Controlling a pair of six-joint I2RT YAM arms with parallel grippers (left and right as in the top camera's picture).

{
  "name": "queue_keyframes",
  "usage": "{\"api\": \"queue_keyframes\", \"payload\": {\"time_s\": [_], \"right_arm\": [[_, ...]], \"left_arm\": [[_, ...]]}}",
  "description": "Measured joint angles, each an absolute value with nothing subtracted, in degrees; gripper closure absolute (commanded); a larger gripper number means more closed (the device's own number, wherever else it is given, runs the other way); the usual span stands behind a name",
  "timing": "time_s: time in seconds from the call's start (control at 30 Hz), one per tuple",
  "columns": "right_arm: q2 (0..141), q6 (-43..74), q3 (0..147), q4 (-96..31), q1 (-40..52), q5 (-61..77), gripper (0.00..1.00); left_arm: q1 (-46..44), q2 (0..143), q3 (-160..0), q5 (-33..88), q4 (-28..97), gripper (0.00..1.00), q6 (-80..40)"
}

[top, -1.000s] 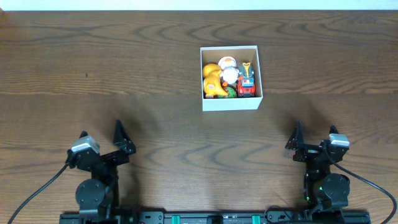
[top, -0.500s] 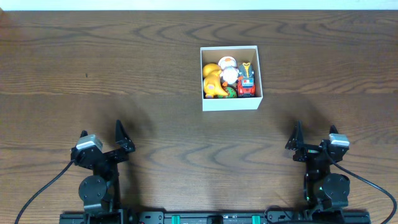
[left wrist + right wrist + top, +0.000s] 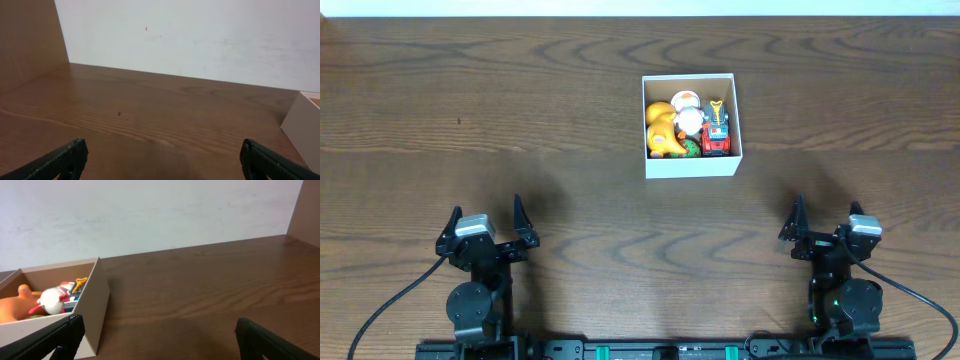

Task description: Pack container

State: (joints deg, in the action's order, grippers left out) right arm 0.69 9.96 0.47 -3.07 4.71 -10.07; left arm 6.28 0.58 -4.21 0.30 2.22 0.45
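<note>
The container (image 3: pixel 692 165), a small square box with white walls, stands on the table right of centre. It holds a yellow-orange duck toy (image 3: pixel 662 128), a white figure (image 3: pixel 688 115) and a red truck (image 3: pixel 717 136). My left gripper (image 3: pixel 486 208) is open and empty at the near left, far from the box. My right gripper (image 3: pixel 827 210) is open and empty at the near right. In the right wrist view my gripper (image 3: pixel 160 335) faces bare table, with the box at the left and the toys (image 3: pixel 50 300) showing inside. In the left wrist view my gripper (image 3: pixel 162 155) faces bare table, with the box corner (image 3: pixel 302 125) at the right edge.
The brown wooden table (image 3: pixel 520 100) stretches all round the box. A white wall (image 3: pixel 190 35) rises behind its far edge. Both arm bases sit at the near edge.
My left gripper has shifted a little to the right and squared up to face straight ahead. The right arm and the box have not moved.
</note>
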Motion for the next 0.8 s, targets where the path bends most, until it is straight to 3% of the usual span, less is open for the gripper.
{"api": "queue_keyframes", "payload": {"time_s": [0.37,0.8], "right_arm": [[0.69,9.96,0.47,-3.07,4.71,-10.07,0.01],[0.69,9.96,0.47,-3.07,4.71,-10.07,0.01]], "left_arm": [[6.28,0.58,-4.56,0.3,10.11,0.02,1.34],[6.28,0.6,-4.64,0.3,10.41,0.02,1.37]]}}
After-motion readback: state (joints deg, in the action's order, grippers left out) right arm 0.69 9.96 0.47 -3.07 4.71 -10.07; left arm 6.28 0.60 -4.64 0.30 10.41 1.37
